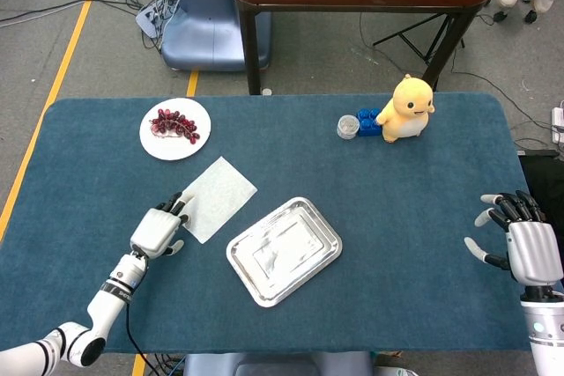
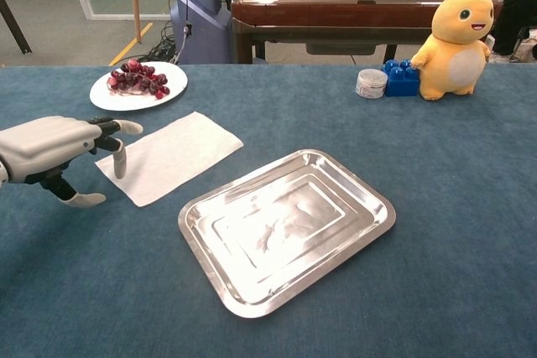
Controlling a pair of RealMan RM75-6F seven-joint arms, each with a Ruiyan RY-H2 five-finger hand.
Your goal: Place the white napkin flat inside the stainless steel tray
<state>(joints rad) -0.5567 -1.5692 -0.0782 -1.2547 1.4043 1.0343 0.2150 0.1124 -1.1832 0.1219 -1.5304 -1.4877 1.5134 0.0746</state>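
The white napkin (image 1: 216,197) (image 2: 172,155) lies flat on the blue tablecloth, left of the stainless steel tray (image 1: 284,249) (image 2: 286,225). The tray holds nothing and sits at the table's middle front. My left hand (image 1: 159,230) (image 2: 57,150) hovers at the napkin's near left corner, fingers spread over its edge and holding nothing. Whether the fingertips touch the cloth I cannot tell. My right hand (image 1: 522,245) hovers open at the far right edge of the table, well away from both; the chest view does not show it.
A white plate of grapes (image 1: 174,127) (image 2: 138,83) sits behind the napkin at the back left. A yellow plush chick (image 1: 406,108) (image 2: 455,31), blue bricks (image 1: 367,121) (image 2: 401,78) and a small round tub (image 1: 347,126) (image 2: 370,83) stand at the back right.
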